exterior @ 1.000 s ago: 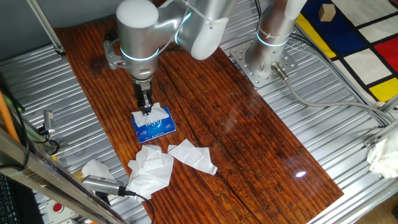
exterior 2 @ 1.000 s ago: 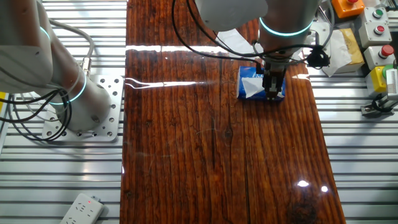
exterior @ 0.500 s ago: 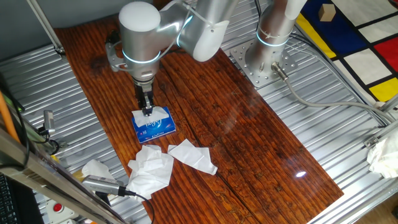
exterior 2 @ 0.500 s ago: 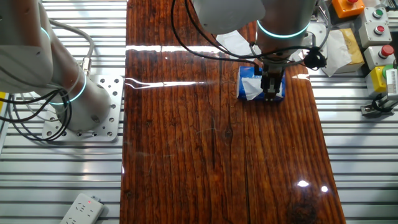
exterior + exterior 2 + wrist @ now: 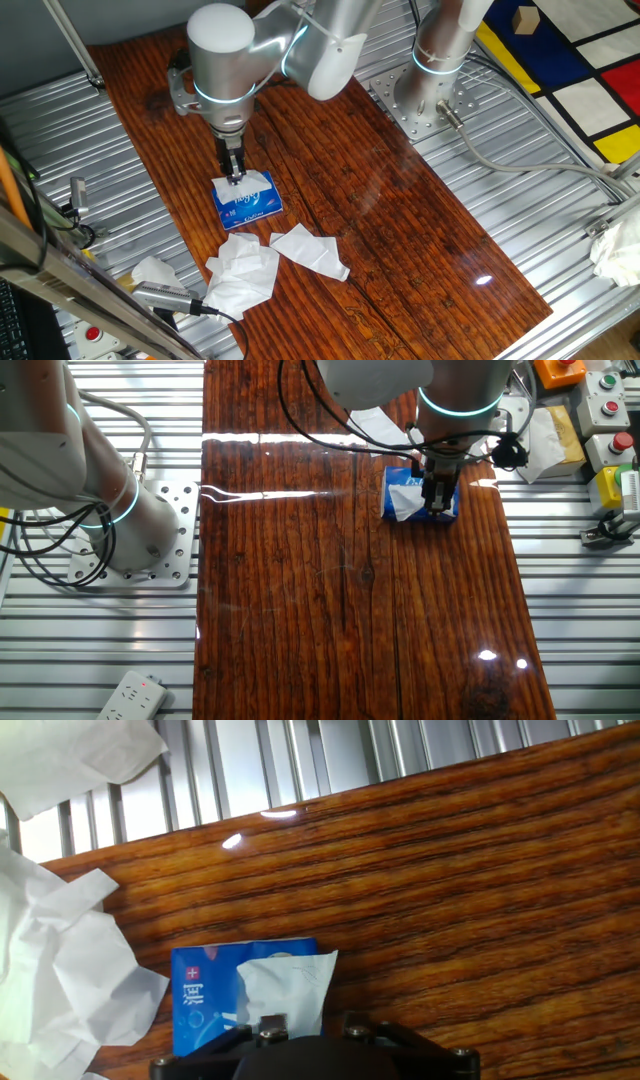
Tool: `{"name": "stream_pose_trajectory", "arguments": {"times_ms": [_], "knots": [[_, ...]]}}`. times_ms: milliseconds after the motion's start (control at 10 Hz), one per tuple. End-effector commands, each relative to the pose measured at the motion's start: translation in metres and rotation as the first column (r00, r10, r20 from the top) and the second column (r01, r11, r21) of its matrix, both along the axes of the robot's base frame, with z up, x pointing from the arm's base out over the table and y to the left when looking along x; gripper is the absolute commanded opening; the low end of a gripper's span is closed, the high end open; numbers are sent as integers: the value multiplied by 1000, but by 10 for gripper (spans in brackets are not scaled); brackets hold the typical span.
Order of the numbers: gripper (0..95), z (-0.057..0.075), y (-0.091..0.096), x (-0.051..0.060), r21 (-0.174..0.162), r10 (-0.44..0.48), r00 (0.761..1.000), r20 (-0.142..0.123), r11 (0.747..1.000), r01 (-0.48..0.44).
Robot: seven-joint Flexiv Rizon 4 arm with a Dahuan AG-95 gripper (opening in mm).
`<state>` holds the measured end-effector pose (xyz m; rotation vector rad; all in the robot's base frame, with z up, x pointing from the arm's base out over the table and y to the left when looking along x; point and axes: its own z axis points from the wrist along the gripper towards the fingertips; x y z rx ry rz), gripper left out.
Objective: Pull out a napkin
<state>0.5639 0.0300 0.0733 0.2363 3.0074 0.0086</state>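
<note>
The small blue tissue pack (image 5: 247,203) lies on the wooden table (image 5: 400,230). The napkin (image 5: 256,180) sticks up as a white tuft from the pack's top slot. It also shows in the other fixed view (image 5: 404,504) and in the hand view (image 5: 290,982), above the blue pack (image 5: 200,1000). My gripper (image 5: 236,180) points straight down onto the pack, beside the tuft (image 5: 437,506). In the hand view the gripper (image 5: 311,1022) shows two fingers standing apart. One is in front of the napkin's base, the other just right of it. Their tips are hidden.
Several loose crumpled white tissues (image 5: 245,275) lie in front of the pack, with one flatter sheet (image 5: 312,250) to the right; they fill the left of the hand view (image 5: 60,970). A second arm's base (image 5: 430,90) stands at the table's far edge. Button boxes (image 5: 600,400) sit off the table.
Almost nothing. The gripper stays at the pack's top with only a very slight shift; the pack and the napkin tuft have not moved.
</note>
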Motion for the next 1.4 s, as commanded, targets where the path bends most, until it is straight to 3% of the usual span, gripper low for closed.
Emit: {"name": "stream_pose_trajectory", "arguments": {"times_ms": [100,200,800,1400], "knots": [[190,0,0,0,0,-5,1000,0,1000,5],[0,1,0,0,2,-11,1000,-1,1000,11],[0,8,0,3,4,-17,1000,-13,1000,18],[0,29,1,8,0,-7,999,-47,1000,7]]}}
